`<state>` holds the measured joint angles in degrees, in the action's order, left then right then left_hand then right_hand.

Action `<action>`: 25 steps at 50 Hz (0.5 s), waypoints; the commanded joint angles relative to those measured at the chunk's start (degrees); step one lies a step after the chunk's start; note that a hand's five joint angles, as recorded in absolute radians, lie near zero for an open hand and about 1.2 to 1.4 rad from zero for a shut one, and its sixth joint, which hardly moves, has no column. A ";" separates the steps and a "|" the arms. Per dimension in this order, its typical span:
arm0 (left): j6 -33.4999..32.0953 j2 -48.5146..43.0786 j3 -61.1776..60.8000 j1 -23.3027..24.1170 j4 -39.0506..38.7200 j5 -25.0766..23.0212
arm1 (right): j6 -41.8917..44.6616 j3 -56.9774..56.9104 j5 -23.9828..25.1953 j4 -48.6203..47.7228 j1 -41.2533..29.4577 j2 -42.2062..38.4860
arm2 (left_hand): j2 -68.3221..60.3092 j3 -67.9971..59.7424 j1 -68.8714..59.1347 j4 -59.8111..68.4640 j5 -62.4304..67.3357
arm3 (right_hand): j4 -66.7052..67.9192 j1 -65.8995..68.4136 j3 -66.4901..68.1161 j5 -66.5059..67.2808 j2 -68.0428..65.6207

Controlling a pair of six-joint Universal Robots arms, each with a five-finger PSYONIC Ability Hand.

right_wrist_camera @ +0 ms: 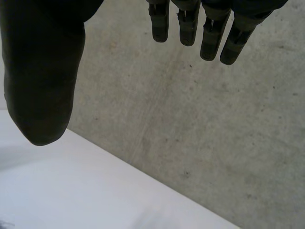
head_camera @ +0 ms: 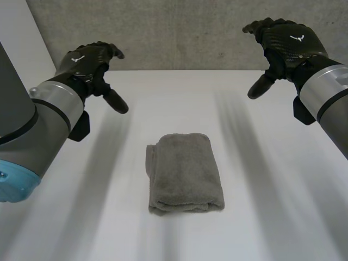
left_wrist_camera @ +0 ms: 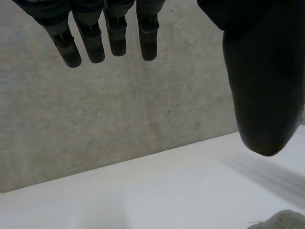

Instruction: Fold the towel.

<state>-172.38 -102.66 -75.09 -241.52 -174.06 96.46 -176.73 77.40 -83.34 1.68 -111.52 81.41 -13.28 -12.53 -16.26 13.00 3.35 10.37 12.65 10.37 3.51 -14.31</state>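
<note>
Hovering at the upper corners, my left hand and right hand hang slack, empty — towel looks folded; next, withdraw.

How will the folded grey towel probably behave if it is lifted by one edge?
The towel looks soft and thick, so it would probably sag, not stay stiff. Its folded layers would likely fall open. Pushed, its fuzzy pile may bunch rather than slide.
</note>
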 commanded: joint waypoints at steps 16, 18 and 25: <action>0.11 1.50 -0.40 -1.85 0.04 0.30 | 1.56 -0.32 -7.37 2.19 -0.27 -2.14 | 3.28 2.53 6.26 -3.00 -3.35 | -0.37 -2.65 -0.37 -3.51 4.31; 0.11 1.50 -0.41 -1.85 0.04 0.30 | 1.56 -0.32 -7.37 2.19 -0.27 -2.05 | 3.28 2.53 6.26 -3.00 -3.35 | -0.37 -2.65 -0.37 -3.51 4.31; 0.11 1.50 -0.76 -2.02 0.04 0.22 | 1.56 -0.49 -7.19 2.19 -0.27 -1.79 | 3.28 2.53 6.26 -3.00 -3.35 | -0.37 -2.65 -0.37 -3.51 4.31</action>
<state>-172.25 -101.14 -75.59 -243.48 -174.04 96.69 -175.13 77.07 -90.70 3.86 -111.79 79.35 -13.27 -12.53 -16.26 13.00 3.35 10.37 12.64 10.36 3.50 -14.31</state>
